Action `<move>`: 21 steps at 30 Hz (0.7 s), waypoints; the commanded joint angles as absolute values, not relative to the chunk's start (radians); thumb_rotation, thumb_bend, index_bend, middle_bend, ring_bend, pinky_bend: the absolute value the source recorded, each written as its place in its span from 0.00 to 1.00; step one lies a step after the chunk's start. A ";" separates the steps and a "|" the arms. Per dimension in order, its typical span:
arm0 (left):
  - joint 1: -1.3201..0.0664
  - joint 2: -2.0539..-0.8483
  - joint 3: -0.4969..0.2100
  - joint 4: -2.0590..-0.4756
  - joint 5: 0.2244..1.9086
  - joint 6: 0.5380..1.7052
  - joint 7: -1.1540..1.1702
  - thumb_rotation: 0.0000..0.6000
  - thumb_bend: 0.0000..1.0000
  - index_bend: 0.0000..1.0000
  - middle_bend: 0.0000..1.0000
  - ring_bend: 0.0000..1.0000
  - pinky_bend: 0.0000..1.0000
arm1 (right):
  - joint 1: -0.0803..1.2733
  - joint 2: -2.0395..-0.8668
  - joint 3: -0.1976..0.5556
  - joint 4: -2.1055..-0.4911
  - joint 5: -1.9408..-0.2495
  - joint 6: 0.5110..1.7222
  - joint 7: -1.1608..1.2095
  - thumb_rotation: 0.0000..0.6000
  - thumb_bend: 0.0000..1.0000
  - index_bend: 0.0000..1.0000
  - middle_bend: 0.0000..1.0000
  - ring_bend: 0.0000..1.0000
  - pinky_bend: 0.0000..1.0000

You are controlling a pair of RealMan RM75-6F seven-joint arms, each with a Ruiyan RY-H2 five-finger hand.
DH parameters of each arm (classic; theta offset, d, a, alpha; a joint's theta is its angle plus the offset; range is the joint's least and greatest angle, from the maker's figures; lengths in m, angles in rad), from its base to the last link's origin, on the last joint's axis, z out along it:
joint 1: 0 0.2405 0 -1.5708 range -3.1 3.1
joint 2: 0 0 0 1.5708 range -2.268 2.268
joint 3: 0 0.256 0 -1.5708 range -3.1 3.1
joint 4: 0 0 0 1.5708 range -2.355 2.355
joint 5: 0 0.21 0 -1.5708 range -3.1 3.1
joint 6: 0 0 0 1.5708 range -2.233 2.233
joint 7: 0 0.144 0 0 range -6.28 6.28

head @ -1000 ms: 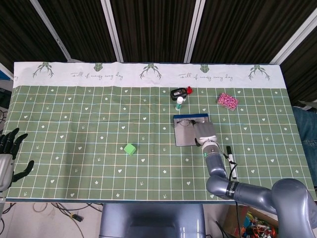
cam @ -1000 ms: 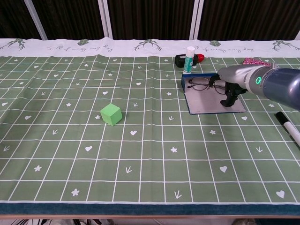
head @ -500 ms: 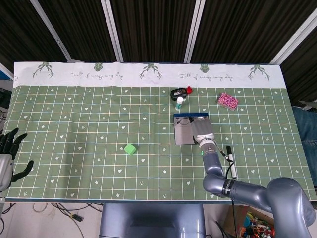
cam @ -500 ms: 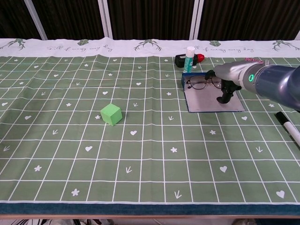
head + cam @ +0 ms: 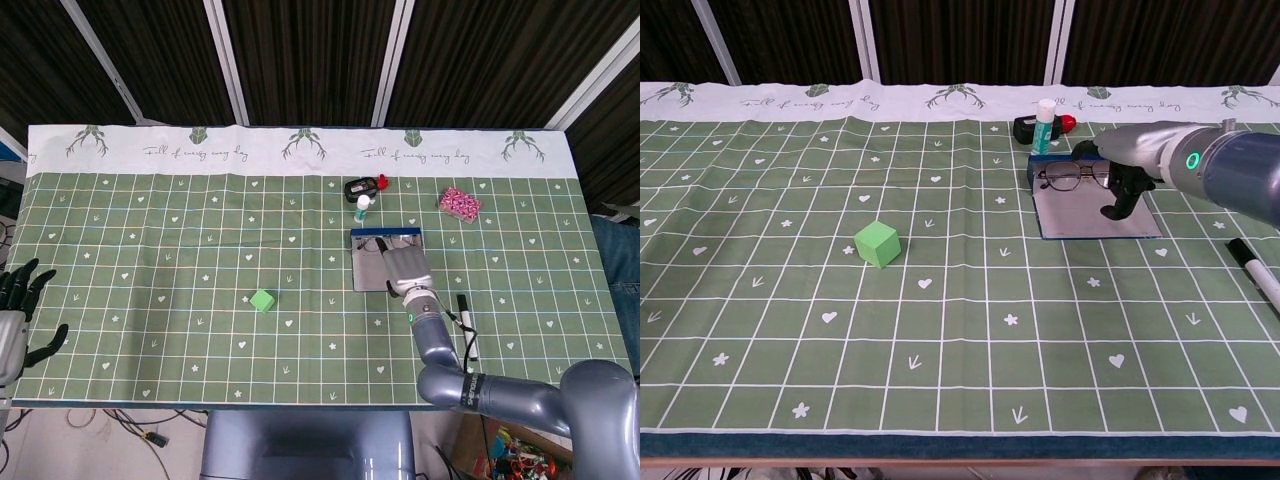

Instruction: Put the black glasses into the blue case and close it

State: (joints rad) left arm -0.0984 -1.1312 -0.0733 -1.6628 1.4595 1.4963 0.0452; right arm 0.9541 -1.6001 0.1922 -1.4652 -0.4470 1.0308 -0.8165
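Black glasses [image 5: 1072, 177] lie in the open blue case [image 5: 1092, 214] on the table [image 5: 940, 330] — at its far end, touching the right hand [image 5: 1118, 172]. Its dark fingers [image 5: 1116, 202] curl over the case beside the frames; whether they pinch them I cannot tell. The left hand [image 5: 20, 310] hangs spread off the table's edge — holding nothing.

Glasses [image 5: 1072, 177] in the open case [image 5: 1095, 215], cube [image 5: 878, 243] well left

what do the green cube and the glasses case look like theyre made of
Green cube: probably foam or matte plastic; flat, even colour, no shine. Blue case: open, smooth grey lining with a slight sheen, likely plastic or leatherette; can't say which.
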 commanded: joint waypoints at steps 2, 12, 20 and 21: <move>-0.097 -1.131 -0.072 -1.664 1.459 1.496 0.049 1.00 0.31 0.12 0.00 0.00 0.00 | 0.904 -1.553 0.160 -1.541 -0.559 1.079 -0.756 1.00 0.28 0.09 0.41 0.51 0.46; -0.094 -1.134 -0.072 -1.665 1.457 1.502 0.056 1.00 0.31 0.12 0.00 0.00 0.00 | 0.803 -1.592 0.111 -1.478 -0.835 1.155 -0.543 1.00 0.18 0.11 0.18 0.19 0.21; -0.094 -1.136 -0.073 -1.665 1.454 1.500 0.060 1.00 0.31 0.12 0.00 0.00 0.00 | 0.769 -1.644 0.087 -1.374 -0.943 1.173 -0.479 1.00 0.18 0.12 0.18 0.19 0.21; -0.095 -1.136 -0.073 -1.665 1.453 1.499 0.061 1.00 0.31 0.12 0.00 0.00 0.00 | 0.765 -1.654 0.085 -1.357 -0.955 1.177 -0.475 1.00 0.18 0.12 0.18 0.19 0.21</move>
